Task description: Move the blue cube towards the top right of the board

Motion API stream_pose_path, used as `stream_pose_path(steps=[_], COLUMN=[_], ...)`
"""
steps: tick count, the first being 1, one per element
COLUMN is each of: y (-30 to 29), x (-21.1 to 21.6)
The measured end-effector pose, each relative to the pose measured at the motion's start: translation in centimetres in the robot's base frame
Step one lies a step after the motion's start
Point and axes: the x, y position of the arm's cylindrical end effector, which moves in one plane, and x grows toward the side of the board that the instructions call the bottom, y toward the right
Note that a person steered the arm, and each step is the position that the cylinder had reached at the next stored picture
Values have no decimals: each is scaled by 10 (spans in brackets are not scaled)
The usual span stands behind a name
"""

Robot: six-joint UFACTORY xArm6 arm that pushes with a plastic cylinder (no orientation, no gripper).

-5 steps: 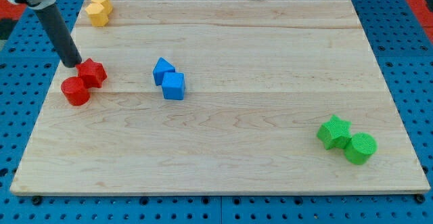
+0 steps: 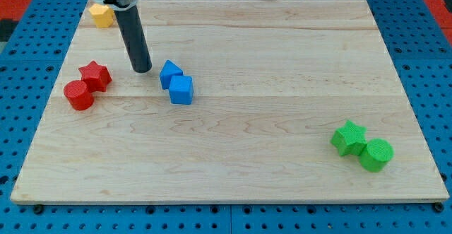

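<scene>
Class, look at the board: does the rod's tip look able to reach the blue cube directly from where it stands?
Probably not directly: my tip stands just left of the other blue block, which touches the blue cube and sits between them. Passing below that block looks free.

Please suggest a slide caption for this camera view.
My tip just left of two touching blue blocks, the blue cube nearest the view's bottom.

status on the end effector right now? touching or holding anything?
My tip: no gripper, just a bare rod, holding nothing. It sits just to the view's left of the blue blocks, with a small gap, not touching the blue cube.
</scene>
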Motion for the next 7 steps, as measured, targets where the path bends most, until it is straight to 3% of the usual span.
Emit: stream_pose_path(steps=[2, 3, 5, 6, 7], y=[24, 80, 209, 223, 212], x=[52, 55, 19, 7, 23])
